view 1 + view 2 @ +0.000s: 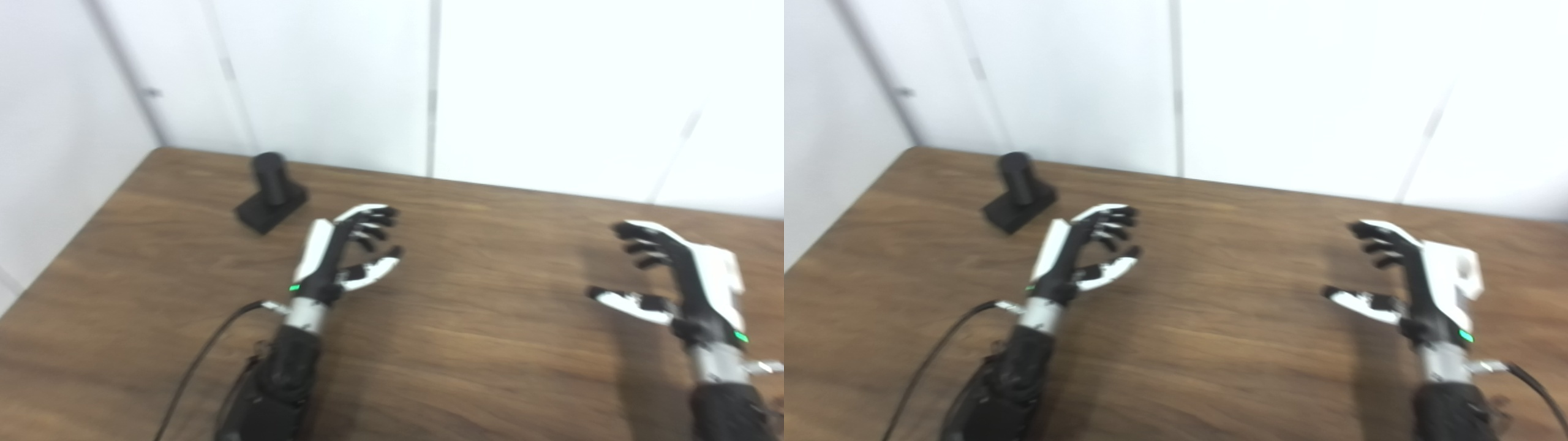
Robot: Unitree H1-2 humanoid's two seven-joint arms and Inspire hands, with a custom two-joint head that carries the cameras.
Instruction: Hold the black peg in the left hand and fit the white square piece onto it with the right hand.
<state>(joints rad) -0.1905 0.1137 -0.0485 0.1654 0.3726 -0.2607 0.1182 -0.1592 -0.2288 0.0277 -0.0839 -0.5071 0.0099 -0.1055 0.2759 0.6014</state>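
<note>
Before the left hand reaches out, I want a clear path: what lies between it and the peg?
Only bare table, in both eye views. The left hand is open, and the peg stands upright.

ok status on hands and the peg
Left hand open, right hand open. Black peg upright on table, ungrasped. White square piece behind right hand. Nothing between.

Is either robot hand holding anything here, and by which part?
Nothing is held. The left robot hand and right robot hand are open; the black peg on its square base stands untouched on the wooden table.
</note>
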